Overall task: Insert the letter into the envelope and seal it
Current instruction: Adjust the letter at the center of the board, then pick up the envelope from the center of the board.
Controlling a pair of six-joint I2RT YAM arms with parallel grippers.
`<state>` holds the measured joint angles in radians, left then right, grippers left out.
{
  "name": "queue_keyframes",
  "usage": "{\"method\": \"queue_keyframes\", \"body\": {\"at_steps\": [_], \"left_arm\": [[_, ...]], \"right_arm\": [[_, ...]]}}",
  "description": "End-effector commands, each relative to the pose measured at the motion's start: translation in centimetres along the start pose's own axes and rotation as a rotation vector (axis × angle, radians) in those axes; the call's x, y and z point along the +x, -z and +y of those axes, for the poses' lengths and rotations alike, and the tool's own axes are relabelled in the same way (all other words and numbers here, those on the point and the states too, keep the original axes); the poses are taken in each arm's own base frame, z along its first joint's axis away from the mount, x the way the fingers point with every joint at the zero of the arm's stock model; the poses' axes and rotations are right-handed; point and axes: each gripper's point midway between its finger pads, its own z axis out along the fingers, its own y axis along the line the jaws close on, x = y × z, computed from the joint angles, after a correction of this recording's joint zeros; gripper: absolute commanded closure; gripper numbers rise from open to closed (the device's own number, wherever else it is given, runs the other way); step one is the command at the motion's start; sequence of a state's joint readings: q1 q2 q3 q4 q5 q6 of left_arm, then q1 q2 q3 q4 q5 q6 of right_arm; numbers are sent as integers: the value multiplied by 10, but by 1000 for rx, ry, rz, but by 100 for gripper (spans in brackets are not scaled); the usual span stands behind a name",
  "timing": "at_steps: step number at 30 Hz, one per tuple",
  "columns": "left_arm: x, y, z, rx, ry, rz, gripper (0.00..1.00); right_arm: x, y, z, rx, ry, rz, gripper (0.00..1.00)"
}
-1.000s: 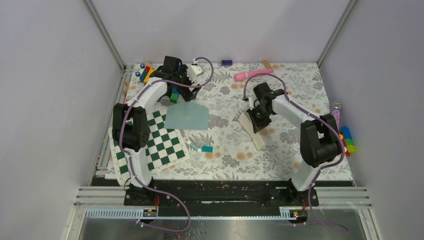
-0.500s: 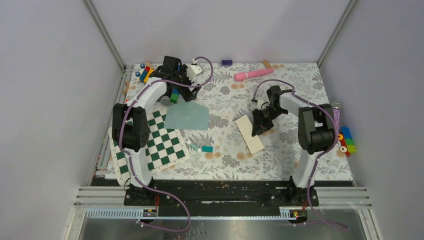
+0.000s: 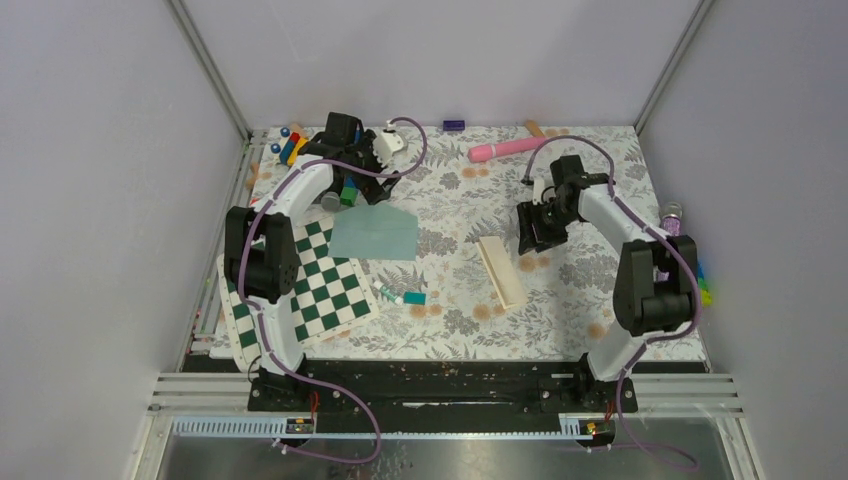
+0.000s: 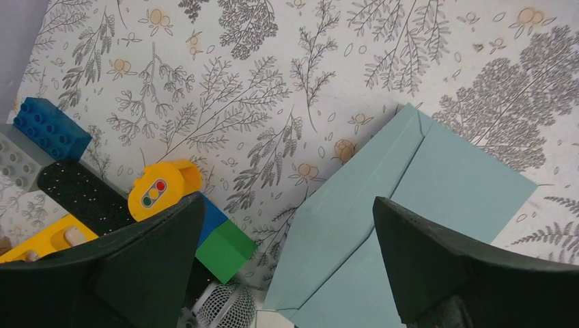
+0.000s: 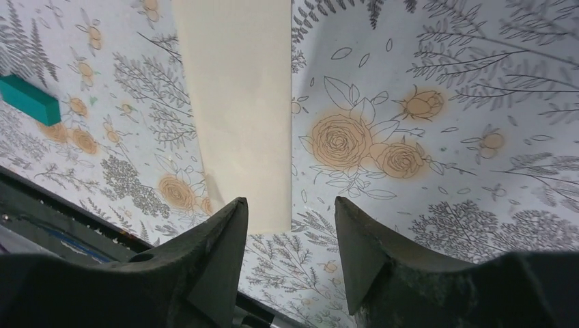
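The letter (image 3: 502, 270) is a folded cream strip lying flat on the flowered table near the middle; in the right wrist view the letter (image 5: 235, 102) stretches away from the jaws. My right gripper (image 3: 536, 236) (image 5: 288, 203) hovers just right of its far end, open, with tablecloth and one end of the letter showing between the fingers. The teal envelope (image 3: 373, 232) lies flat to the left, flap side up, one corner on the checkerboard. My left gripper (image 3: 345, 190) (image 4: 287, 201) hangs wide open over the envelope's (image 4: 423, 219) far left corner, holding nothing.
A green-white checkerboard (image 3: 300, 290) lies front left. A small teal block (image 3: 414, 298) (image 5: 29, 100) sits beside it. Toy bricks (image 3: 290, 148) (image 4: 225, 249) cluster near the left gripper. A pink object (image 3: 507, 149) lies at the back, coloured toys (image 3: 700, 285) at the right edge.
My right gripper has opened and let go of the letter, then drawn back toward the far right. The letter now lies free on the table. The left arm has not moved.
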<state>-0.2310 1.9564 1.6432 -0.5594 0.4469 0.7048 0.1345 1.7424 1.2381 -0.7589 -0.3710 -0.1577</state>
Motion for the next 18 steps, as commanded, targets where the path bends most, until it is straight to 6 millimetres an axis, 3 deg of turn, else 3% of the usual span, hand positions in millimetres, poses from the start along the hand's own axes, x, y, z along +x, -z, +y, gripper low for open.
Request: {"method": "queue_keyframes", "body": {"at_steps": [1,7,18], "left_arm": [[1,2,17,-40,-96,26,1],[17,-12,18,9,-143,89,3],[46,-18,1,177,-218,215,20]], "right_arm": [[-15,32,1,77,62,-127,42],[-19,47,2,103,100,-178,40],[-18,46,6,78,102,-180,40]]}}
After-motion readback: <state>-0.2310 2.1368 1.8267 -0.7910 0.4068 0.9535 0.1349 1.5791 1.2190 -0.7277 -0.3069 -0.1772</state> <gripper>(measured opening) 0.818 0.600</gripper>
